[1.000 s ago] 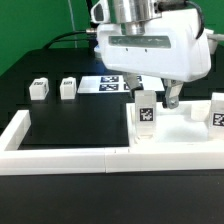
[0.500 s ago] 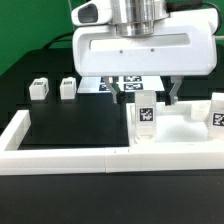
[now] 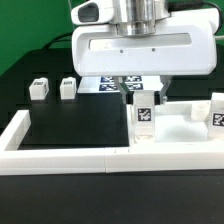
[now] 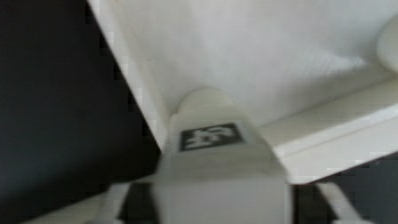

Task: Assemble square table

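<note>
Early yet: pinching one upright leg (image 3: 146, 115) with the gripper (image 3: 143, 98) at the square table (image 3: 185, 128) edge, leaving two spare legs (image 3: 68, 88) well apart from it, another already upright in the tabletop's right corner.

1. The white, boxy plastic two-finger gripper (image 3: 142, 92) spans the upper half of the exterior view. Its housing has rounded corners and a thin horizontal seam.
2. A grey metal cylindrical wrist flange (image 3: 133, 10) stands at top centre.
3. A rounded white block (image 3: 86, 12) with a dark spot sits at upper left.
4. Slim grey fingers (image 3: 126, 90) project beneath the housing.
</note>
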Controlling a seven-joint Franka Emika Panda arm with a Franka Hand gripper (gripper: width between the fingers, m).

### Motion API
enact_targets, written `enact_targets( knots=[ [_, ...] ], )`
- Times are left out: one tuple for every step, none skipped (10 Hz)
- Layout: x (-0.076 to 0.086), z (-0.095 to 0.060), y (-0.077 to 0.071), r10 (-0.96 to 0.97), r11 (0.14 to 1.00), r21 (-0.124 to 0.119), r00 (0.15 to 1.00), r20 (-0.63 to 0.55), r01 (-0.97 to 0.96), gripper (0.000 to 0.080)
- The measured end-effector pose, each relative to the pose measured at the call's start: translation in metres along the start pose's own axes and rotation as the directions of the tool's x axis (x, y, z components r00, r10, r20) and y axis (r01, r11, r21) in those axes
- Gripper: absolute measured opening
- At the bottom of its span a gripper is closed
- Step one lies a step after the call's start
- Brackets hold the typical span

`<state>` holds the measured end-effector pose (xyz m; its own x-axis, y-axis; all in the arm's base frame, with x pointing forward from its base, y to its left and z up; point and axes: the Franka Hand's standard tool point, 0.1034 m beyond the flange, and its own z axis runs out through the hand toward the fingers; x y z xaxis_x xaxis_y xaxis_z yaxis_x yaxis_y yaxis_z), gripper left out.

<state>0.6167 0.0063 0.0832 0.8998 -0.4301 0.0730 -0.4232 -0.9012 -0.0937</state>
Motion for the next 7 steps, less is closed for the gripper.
enact_targets(
  knots=[
    [0.0000,0.0000,-0.0001,0.062,0.998,0.001,0.998,0.000,-0.062,0.0289],
    [-0.0002,0.0000,-0.0004,0.125,0.992,0.002,0.992,0.001,-0.125,0.0290],
    [-0.0002,0.0000,-0.0007,0.199,0.980,0.005,0.980,0.002,-0.199,0.0290],
    [0.0000,0.0003,-0.0005,0.287,0.958,0.005,0.958,0.006,-0.287,0.0290],
    [0.0032,0.0008,0.0002,0.430,0.903,0.003,0.903,0.025,-0.430,0.0290],
    [0.0053,0.0014,0.0014,0.582,0.812,0.006,0.811,0.052,-0.583,0.0290],
    [0.0064,0.0017,0.0031,0.708,0.703,0.009,0.702,0.074,-0.711,0.0290]
  ],
)
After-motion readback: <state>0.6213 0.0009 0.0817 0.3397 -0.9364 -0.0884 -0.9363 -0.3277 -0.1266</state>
